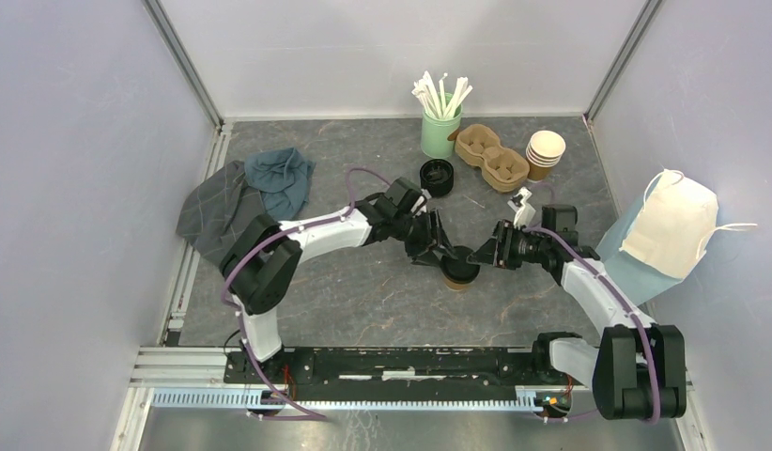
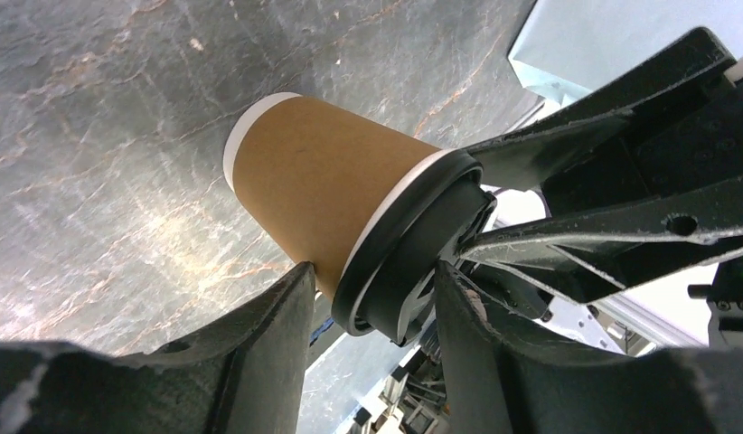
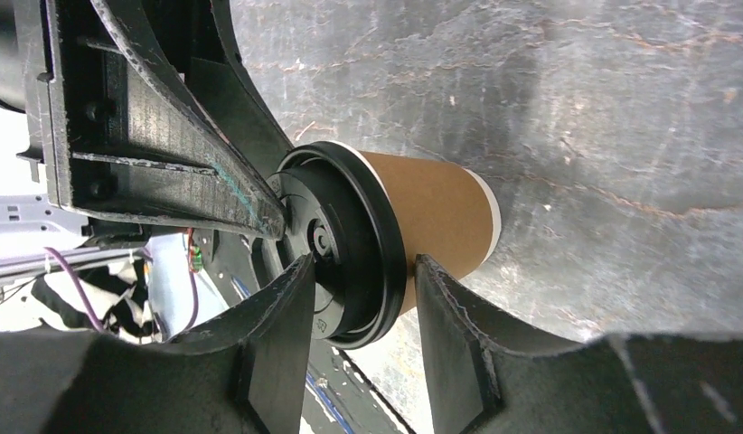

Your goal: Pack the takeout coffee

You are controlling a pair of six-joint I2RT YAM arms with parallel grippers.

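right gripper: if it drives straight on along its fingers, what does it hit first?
The takeout cup: its black lid sits between the fingers of the right gripper. The left gripper crowds the same lid; depth there is unclear.

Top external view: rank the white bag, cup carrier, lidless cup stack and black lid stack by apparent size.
1. white bag
2. cup carrier
3. lidless cup stack and black lid stack look alike; not ranked.

We see one brown paper cup (image 1: 455,281), its black lid (image 1: 459,265) on, standing upright near the middle of the table (image 1: 363,301).
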